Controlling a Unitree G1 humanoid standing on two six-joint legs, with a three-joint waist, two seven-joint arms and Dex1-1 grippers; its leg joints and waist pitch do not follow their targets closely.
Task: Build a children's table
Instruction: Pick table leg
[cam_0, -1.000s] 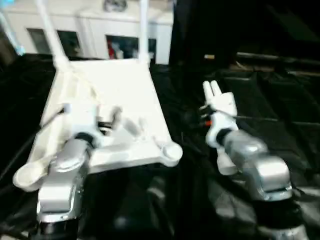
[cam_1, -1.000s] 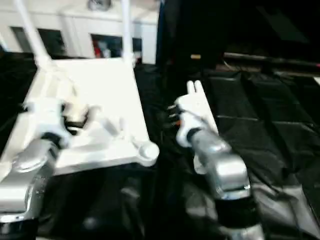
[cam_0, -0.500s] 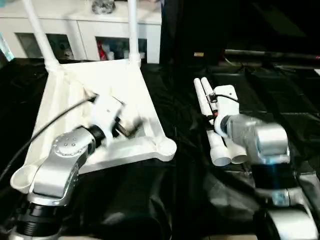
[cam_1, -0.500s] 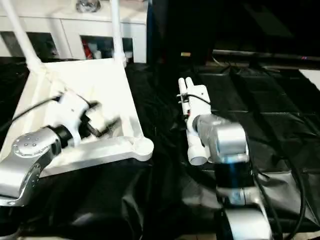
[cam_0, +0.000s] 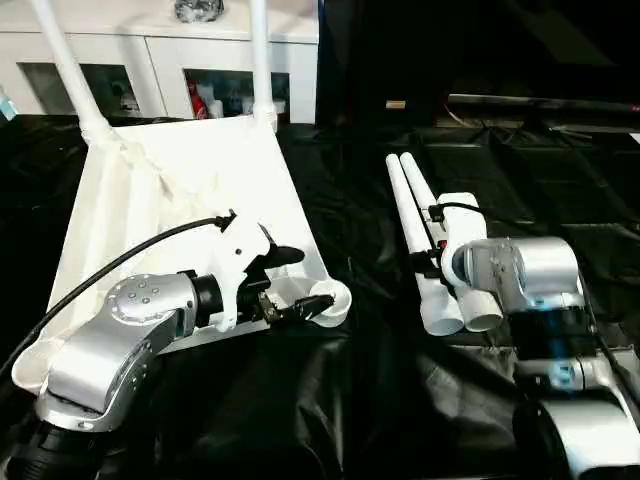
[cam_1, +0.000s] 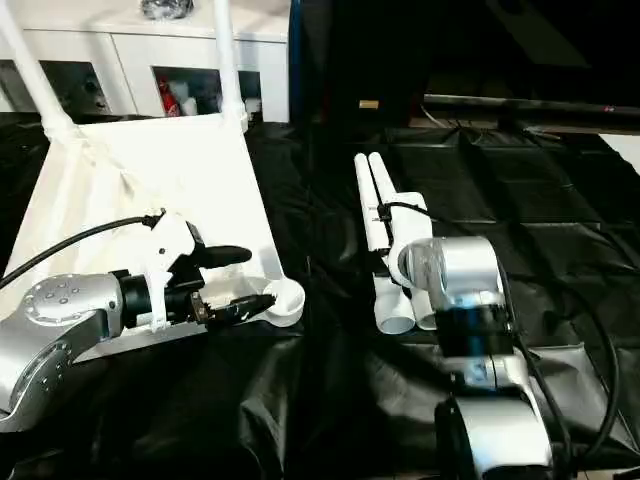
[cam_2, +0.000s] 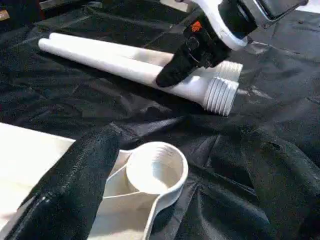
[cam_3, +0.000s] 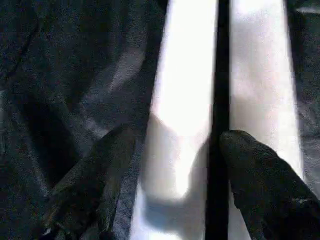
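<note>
The children's table stands as a white tabletop lying upside down on black cloth, with two legs upright in its far corners. Its near right corner socket is empty and shows again in the left wrist view as the socket. My left gripper is open, its fingers either side of the rim beside that socket, holding nothing. Two loose legs lie side by side to the right. My right gripper hangs open over them, its fingers straddling one leg.
A white glass-door cabinet stands behind the tabletop. A dark low shelf runs along the back right. Black cloth covers the whole work surface. A black cable loops from my left arm across the tabletop.
The camera has tilted. My left gripper swung from over the tabletop's middle to the near right corner socket. My right gripper settled lower over the loose legs.
</note>
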